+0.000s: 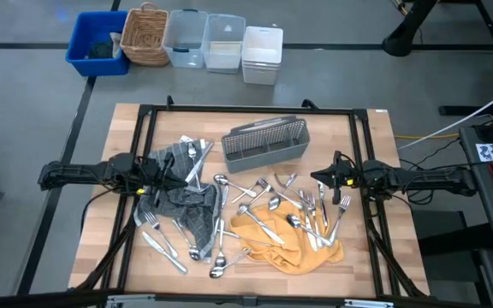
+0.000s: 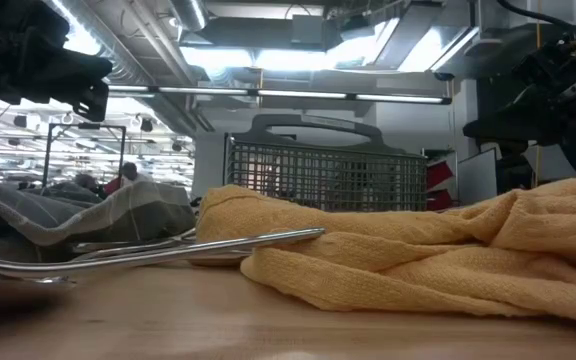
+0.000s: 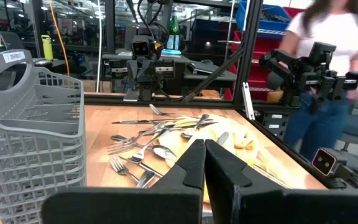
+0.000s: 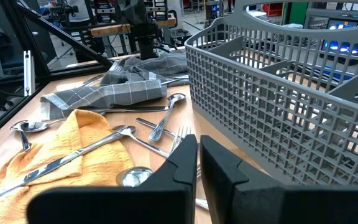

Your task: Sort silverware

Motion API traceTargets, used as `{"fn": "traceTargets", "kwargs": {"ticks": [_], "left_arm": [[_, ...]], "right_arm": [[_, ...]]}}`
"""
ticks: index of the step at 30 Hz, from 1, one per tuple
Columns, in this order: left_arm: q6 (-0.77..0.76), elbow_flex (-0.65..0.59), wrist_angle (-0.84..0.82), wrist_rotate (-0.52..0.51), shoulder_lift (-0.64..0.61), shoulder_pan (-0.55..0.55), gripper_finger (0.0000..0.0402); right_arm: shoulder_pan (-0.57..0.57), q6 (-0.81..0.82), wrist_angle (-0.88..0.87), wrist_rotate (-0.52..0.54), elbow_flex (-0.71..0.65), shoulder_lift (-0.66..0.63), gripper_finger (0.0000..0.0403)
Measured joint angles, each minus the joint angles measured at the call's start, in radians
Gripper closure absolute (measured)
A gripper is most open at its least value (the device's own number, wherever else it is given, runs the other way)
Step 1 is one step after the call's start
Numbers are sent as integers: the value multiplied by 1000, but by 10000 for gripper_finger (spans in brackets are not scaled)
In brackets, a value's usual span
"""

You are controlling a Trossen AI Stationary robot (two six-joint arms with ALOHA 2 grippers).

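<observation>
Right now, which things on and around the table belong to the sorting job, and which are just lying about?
Belongs to the job:
- silverware scattered over the table
- grey mesh caddy
- left hand and right hand, both shut and empty

Just lying about:
- yellow cloth
- grey checked cloth
- blue bin, wicker basket, clear tubs beyond the table

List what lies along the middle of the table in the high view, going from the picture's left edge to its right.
Left end effector → grey checked cloth → grey mesh caddy → yellow cloth strewn with silverware → right end effector.
</observation>
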Motion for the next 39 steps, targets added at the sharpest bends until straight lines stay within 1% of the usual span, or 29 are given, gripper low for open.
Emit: {"fn": "traceTargets", "kwargs": {"ticks": [17,22,29,32,34,36,39], "left_arm": [[0,0,0,0,0,0,402],[0,0,0,0,0,0,402],[0,0,0,0,0,0,402],[0,0,0,0,0,0,402],[0,0,0,0,0,0,402],[0,0,0,0,0,0,402],[0,0,0,0,0,0,402]], "right_arm": [[0,0,11,0,0,0,379],[0,0,74,11,0,0,379],[0,4,257,9,0,0,379],[0,53,292,15,14,-1,379],[0,122,285,62,49,1,379],[0,186,289,133,80,-1,379],[0,238,253,221,128,1,379]]}}
